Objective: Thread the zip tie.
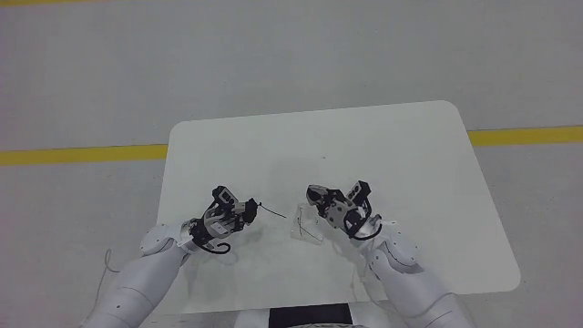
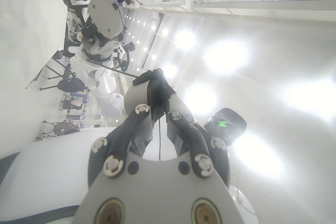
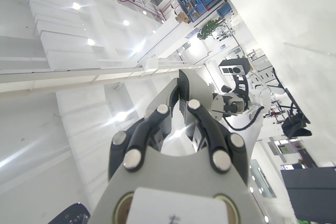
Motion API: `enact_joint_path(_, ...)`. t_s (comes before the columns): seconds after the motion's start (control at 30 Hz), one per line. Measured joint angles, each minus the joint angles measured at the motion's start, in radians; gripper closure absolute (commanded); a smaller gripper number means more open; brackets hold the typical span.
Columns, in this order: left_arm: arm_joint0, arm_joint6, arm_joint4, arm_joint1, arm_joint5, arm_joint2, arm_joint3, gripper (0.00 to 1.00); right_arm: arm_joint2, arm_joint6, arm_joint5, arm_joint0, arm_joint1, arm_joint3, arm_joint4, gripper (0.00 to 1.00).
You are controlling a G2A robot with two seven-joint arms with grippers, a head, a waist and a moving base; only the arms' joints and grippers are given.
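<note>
- The left gripper (image 1: pixel 248 207) is hovering over the near part of the white table (image 1: pixel 410 146), its jaws pinching the zip tie (image 1: pixel 271 210) — a thin black strip.
- The tie is sticking out from those jaws toward the right gripper (image 1: pixel 312 192), sloping slightly toward the table's near edge. Its free tip is ending just short of that gripper, not touching it.
- In the left wrist view a thin black strand is also running back from the dark pads (image 2: pixel 155 96), between the fingers, toward the palm.
- The right gripper is sitting near the left one, about level with it, its jaws pressing together — nothing is showing between them in the right wrist view.
</note>
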Motion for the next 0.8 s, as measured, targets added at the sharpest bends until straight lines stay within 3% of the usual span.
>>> enact_joint_path(0.4,0.0,0.0,0.0,0.0,0.0,0.0,0.0,1.0,0.005,-0.026,-0.031,0.001,0.003,-0.009,-0.035,0.0)
enact_joint_path(0.67,0.0,0.0,0.0,0.0,0.0,0.0,0.0,1.0,0.018,-0.168,-0.14,-0.054,0.03,-0.147,-0.543,0.0)
enact_joint_path(0.8,0.0,0.0,0.0,0.0,0.0,0.0,0.0,1.0,0.016,-0.199,-0.19,-0.071,0.034,-0.17,-0.655,0.0)
